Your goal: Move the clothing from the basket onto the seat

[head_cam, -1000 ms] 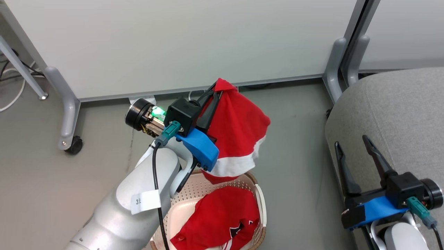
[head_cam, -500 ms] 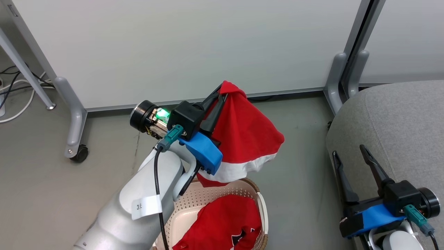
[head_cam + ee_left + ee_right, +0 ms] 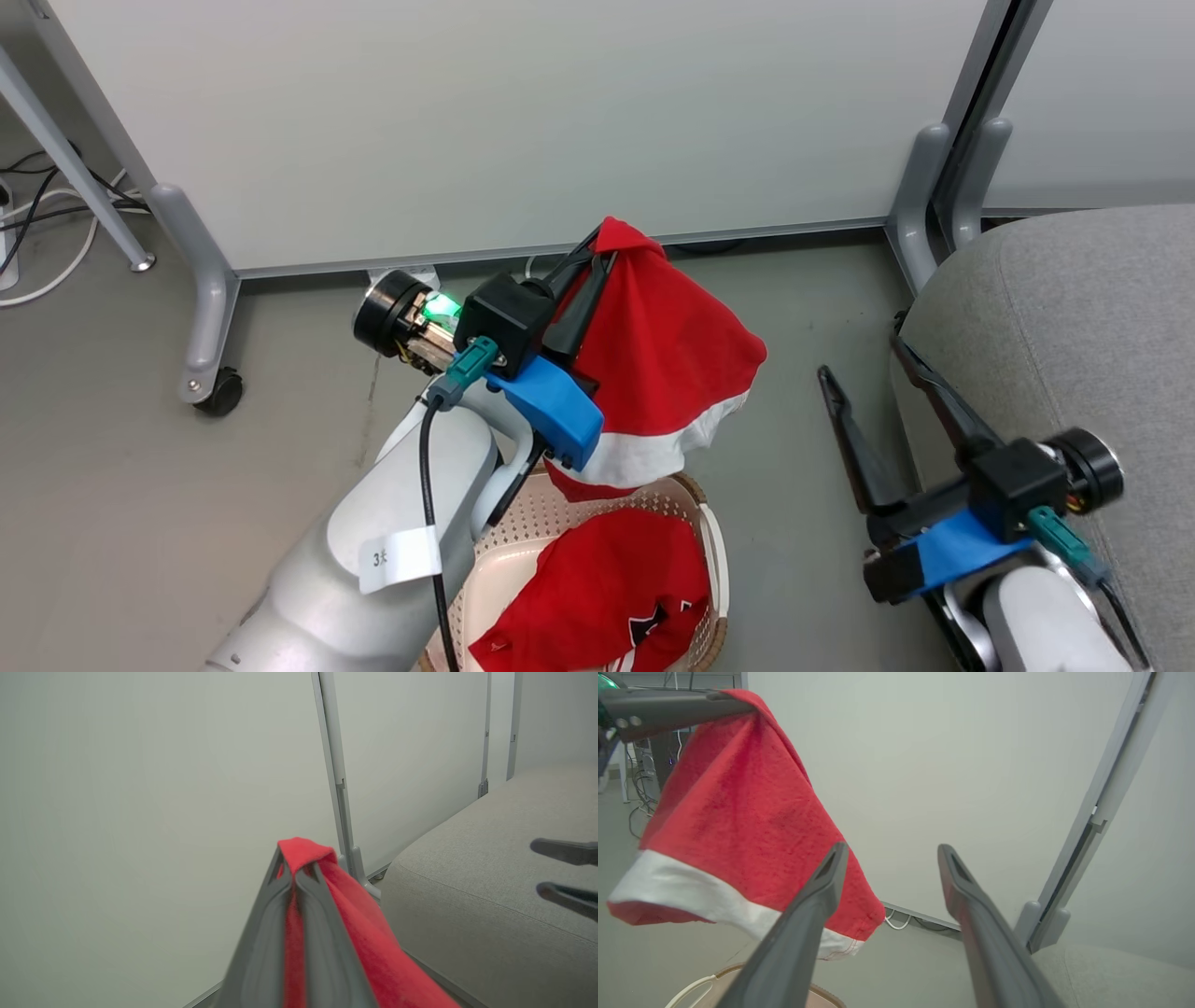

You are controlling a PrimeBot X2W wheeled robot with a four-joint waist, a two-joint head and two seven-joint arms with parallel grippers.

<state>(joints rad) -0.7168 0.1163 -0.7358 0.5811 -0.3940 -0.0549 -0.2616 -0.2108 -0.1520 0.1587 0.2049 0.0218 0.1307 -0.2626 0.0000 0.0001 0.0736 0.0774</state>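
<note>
My left gripper (image 3: 602, 245) is shut on a red garment (image 3: 663, 364) with a white hem, which hangs above the cream basket (image 3: 717, 551). A second red garment (image 3: 597, 597) with black-and-white lettering lies inside the basket. The grey seat (image 3: 1074, 308) is at the right. My right gripper (image 3: 864, 350) stands open over the floor beside the seat's edge, empty. In the left wrist view the gripper (image 3: 299, 868) pinches the red cloth (image 3: 373, 952), with the seat (image 3: 467, 896) beyond. In the right wrist view the open gripper (image 3: 893, 849) points past the hanging garment (image 3: 738, 812).
White partition panels stand behind on grey legs; one leg has a castor (image 3: 215, 392), another pair (image 3: 943, 187) stands by the seat. Cables (image 3: 37, 187) lie at the far left. Grey floor (image 3: 794, 308) lies between basket and seat.
My right gripper has swung left off the seat's front, out over the floor toward the hanging garment, still open. The left gripper keeps the garment held up; the camera shifted slightly.
</note>
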